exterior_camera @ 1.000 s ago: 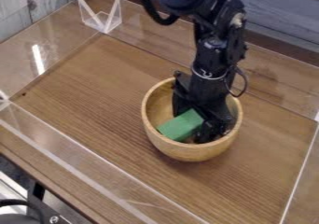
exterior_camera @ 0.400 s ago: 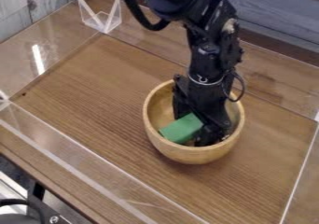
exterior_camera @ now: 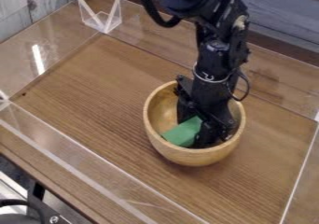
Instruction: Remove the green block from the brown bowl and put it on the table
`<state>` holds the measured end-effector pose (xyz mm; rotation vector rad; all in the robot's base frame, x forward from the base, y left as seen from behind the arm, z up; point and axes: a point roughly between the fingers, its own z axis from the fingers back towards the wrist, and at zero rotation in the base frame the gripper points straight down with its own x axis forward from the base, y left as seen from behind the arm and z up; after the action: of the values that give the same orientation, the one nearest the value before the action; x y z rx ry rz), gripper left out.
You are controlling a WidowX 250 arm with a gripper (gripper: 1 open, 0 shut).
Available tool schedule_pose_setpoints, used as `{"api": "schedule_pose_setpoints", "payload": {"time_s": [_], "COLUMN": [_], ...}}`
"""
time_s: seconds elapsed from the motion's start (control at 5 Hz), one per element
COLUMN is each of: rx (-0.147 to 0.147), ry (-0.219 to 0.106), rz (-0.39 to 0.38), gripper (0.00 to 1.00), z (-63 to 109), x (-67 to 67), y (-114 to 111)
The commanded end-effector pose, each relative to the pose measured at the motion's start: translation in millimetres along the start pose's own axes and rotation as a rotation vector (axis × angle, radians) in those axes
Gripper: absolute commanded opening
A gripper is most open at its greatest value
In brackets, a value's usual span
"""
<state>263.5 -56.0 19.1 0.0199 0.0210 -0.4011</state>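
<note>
Along the left edge of the view, low clear acrylic walls [exterior_camera: 50, 158] fence the desk [exterior_camera: 106, 88], a dark brown wood-grain top with long plank streaks; a folded piece of clear acrylic [exterior_camera: 100, 18] stands at the far left corner, well apart from everything else; bare wood fills the left half of the surface. Right of centre sits the brown bowl [exterior_camera: 162, 139], round, light wood with a thick rim, resting flat on the desk; inside it, toward its left and near side, lies the green block [exterior_camera: 186, 133], tilted against the hollow of the bowl rather than lying level. Directly over the block, the black arm [exterior_camera: 212, 27] comes down from the upper middle of the view and bends so that the tool [exterior_camera: 200, 127] points straight down into the bowl; its dark fingers [exterior_camera: 217, 127] stand on either side of the block's upper end, partly open and close about it; whether they actually press on the block cannot be told, since the black parts blur together there. Right of the bowl, more bare desk runs to the acrylic wall at the right edge.
</note>
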Motion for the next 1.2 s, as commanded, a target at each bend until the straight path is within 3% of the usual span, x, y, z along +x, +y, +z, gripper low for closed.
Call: {"api": "schedule_pose_setpoints", "payload": {"time_s": [0.0,0.2,0.6,1.0], "rx": [0.013,0.010,0.007,0.003], "ry": [-0.038,-0.049,-0.054,-0.058], "rz": [0.032,0.087,0.149,0.284], "gripper": [1.00,0.00,0.00,0.00], "z": [20.2,25.2,16.5,15.6], "x": [7.7,12.8,13.2,8.3], "y": [-18.2,-26.6,-22.6,-12.4]}}
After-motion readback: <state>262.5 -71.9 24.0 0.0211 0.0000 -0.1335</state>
